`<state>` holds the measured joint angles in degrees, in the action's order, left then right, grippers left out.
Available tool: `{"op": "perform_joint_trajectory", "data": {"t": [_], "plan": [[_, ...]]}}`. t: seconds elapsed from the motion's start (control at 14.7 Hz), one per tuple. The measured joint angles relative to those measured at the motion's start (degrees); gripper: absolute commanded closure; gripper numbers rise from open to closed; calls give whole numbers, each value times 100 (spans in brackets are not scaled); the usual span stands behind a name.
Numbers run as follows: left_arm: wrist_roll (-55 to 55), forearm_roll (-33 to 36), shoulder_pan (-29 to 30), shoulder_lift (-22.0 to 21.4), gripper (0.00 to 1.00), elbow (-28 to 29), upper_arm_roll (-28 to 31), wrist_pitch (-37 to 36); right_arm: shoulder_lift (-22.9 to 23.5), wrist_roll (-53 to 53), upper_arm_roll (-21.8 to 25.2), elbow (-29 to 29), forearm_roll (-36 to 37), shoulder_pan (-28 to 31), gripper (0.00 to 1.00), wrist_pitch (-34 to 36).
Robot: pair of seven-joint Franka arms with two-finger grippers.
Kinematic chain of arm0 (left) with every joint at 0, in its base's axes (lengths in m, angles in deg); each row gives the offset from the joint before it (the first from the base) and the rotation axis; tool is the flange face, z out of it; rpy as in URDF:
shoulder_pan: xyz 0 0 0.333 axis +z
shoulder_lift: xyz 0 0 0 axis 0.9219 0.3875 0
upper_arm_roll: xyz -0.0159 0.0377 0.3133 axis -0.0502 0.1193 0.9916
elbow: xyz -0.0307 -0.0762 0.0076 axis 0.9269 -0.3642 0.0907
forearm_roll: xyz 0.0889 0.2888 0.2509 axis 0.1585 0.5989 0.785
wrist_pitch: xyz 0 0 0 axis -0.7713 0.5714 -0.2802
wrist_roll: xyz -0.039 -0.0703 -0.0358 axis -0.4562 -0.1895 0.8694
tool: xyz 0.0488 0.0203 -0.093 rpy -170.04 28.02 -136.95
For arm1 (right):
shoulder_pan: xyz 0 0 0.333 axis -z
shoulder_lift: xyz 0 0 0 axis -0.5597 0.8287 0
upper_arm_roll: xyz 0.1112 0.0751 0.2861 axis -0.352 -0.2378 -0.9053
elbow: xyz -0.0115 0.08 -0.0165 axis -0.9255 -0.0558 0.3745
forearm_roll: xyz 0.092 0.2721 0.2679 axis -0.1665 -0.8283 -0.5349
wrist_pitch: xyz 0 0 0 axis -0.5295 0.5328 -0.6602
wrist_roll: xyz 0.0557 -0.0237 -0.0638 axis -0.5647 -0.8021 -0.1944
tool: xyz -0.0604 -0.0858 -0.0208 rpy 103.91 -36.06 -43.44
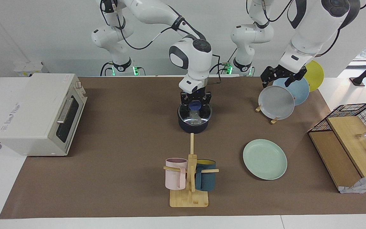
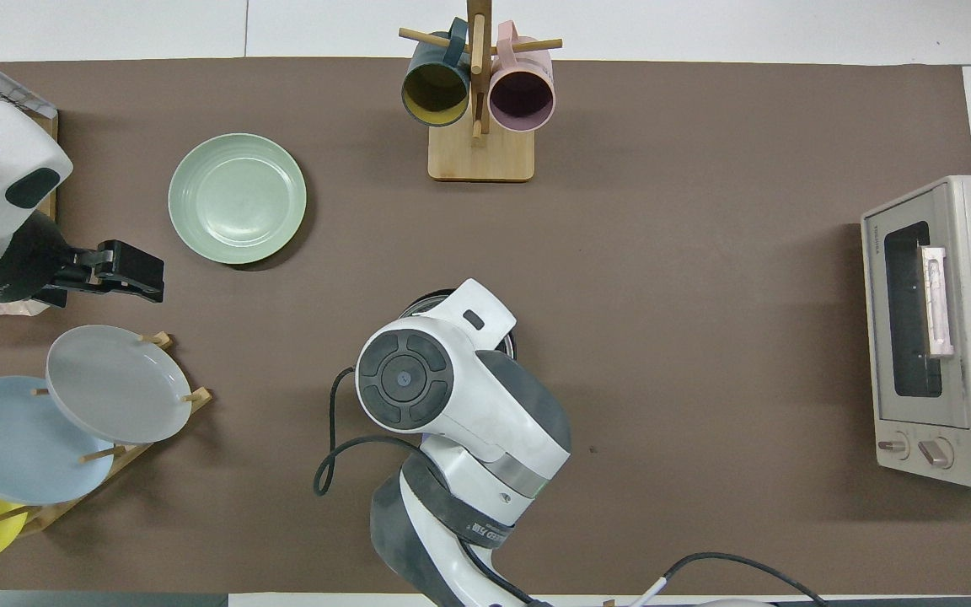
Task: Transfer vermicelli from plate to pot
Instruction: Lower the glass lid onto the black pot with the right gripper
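Directly over the pot [image 1: 194, 122], the right gripper [image 1: 195, 101] hovers, jaws unclear; left gripper [image 1: 281, 78] jaws open above the plate rack [image 1: 273, 120].

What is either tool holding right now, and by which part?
Left tool holds nothing, open over the grey plate. Right tool is at the blue knob of the glass lid on the pot; grip cannot be told.
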<state>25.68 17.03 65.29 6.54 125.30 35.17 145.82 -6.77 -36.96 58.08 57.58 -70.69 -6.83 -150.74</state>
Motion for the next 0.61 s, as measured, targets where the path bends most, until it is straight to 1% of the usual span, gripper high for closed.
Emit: {"op": "perform_joint_trajectory", "data": {"t": [0.34,0.41,0.48,0.61], "plan": [[0,-1,0,0,0,0,0,0,2,0,0,-1,353,-81,30,0],[0,-2,0,0,0,0,-1,0,2,0,0,-1,365,-101,28,1],[0,-3,0,0,0,0,-3,0,2,0,0,-1,369,-105,23,3],[0,-3,0,0,0,0,-4,-1,2,0,0,-3,370,-105,21,3]]}}
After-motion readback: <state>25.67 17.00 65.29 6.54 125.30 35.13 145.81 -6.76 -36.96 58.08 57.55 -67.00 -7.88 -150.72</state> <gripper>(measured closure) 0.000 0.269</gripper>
